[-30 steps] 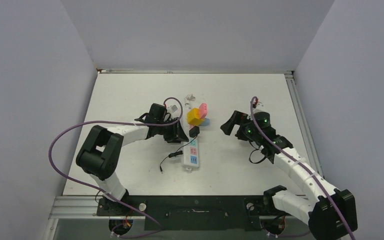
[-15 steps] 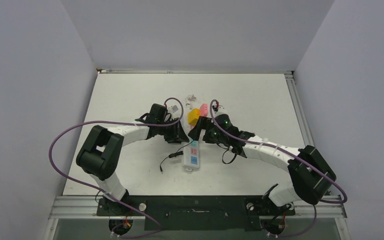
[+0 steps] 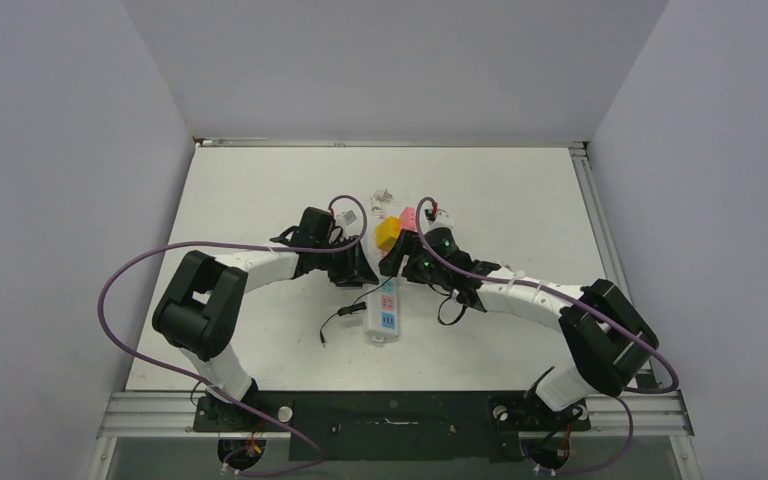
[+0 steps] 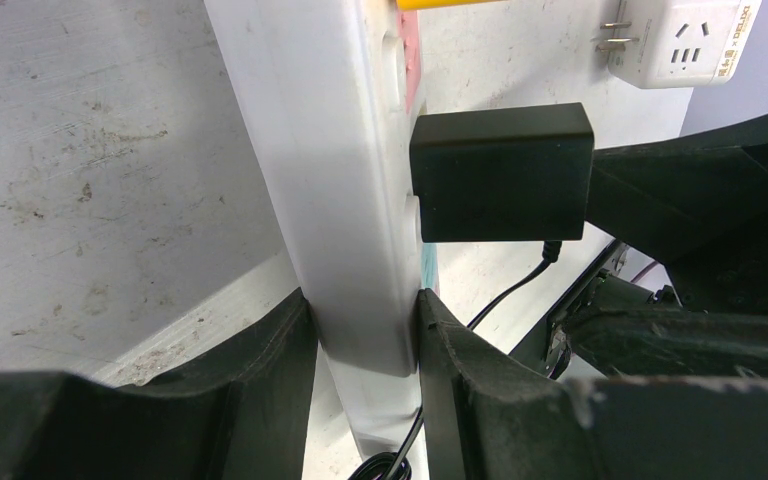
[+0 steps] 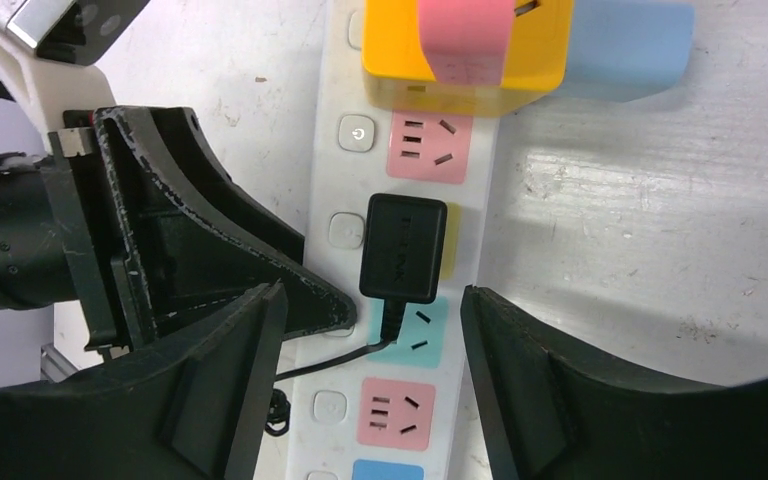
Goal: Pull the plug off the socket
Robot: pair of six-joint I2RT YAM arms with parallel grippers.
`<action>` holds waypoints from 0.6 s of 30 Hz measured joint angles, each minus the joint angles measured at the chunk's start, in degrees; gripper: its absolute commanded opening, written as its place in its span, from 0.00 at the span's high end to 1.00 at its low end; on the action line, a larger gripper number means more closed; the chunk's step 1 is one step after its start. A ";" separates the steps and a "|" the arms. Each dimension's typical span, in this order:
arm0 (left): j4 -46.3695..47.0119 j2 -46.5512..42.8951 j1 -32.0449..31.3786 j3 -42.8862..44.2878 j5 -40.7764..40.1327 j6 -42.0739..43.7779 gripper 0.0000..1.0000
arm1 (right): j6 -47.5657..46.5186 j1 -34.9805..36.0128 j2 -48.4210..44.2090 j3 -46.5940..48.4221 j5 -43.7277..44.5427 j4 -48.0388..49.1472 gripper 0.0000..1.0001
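The socket (image 3: 383, 310) is a long white power strip with pastel outlet faces, lying mid-table. A black plug (image 5: 403, 248) sits in its yellow outlet, with a thin black cord running off to the left. My left gripper (image 4: 360, 310) is shut on the strip's white body (image 4: 320, 150), just below the plug (image 4: 501, 172). My right gripper (image 5: 372, 340) is open above the strip (image 5: 392, 412). Its fingers (image 5: 530, 370) stand on either side of the strip, just short of the plug. In the top view the two grippers meet at the strip's middle, left (image 3: 365, 275) and right (image 3: 392, 265).
A yellow cube adapter (image 5: 465, 45) with pink and blue pieces sits on the strip's far end. A small white adapter (image 4: 682, 40) lies beyond it. The plug's thin black cord (image 3: 338, 315) trails left of the strip, with a small coil partway along.
My right arm has swung left from the table's right side and now hovers open over the plug. The left gripper and the strip have not moved.
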 measured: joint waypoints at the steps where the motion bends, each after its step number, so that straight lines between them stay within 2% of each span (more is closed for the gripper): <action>1: 0.00 0.00 0.00 0.00 0.00 0.00 1.00 | 0.04 0.00 0.37 0.04 0.15 0.17 0.39; 5: 0.00 0.00 0.00 0.02 0.00 0.00 1.00 | 0.17 0.00 1.88 0.17 0.63 0.66 0.44; 13: 0.00 0.00 0.00 0.02 0.00 0.00 1.00 | 0.04 0.00 2.95 0.81 1.70 0.63 0.47; 18: 0.00 0.00 0.00 0.00 -0.02 -0.02 1.00 | -0.72 0.00 4.00 3.78 3.10 0.00 0.56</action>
